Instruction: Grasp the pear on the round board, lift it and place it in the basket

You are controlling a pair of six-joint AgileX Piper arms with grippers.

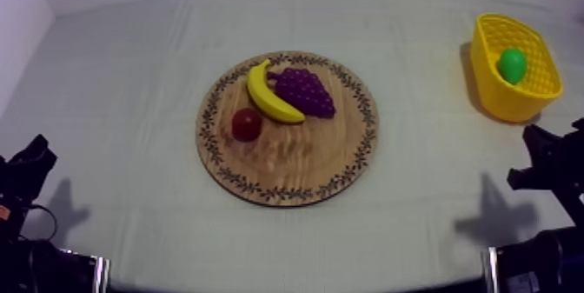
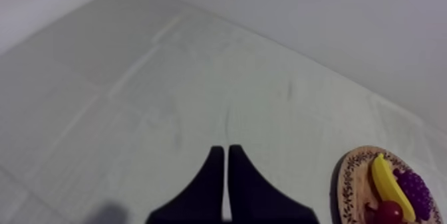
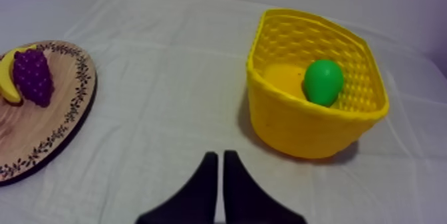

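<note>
Grey-white cloth (image 1: 130, 70) is covering the whole table and is lying smooth apart from a few faint creases. At the middle of it a round wooden board (image 1: 291, 175) with a dark leafy pattern round its rim is lying flat. On the board a banana (image 1: 269, 95) is resting against a bunch of purple grapes (image 1: 306, 91), and a small red fruit (image 1: 247, 124) is sitting just beside the banana's near side. The green pear (image 1: 512, 65) is lying inside the yellow basket (image 1: 495, 98), which is standing on the cloth at my right side of the table, well apart from the board. The right gripper (image 3: 220, 155) is hovering low over bare cloth in front of the basket, its two black fingers pressing together into a narrow wedge and holding nothing. The left gripper (image 2: 225, 150) is hanging over bare cloth at my left side, off the board's edge, its fingers likewise lying together in a narrow wedge with nothing between them.
</note>
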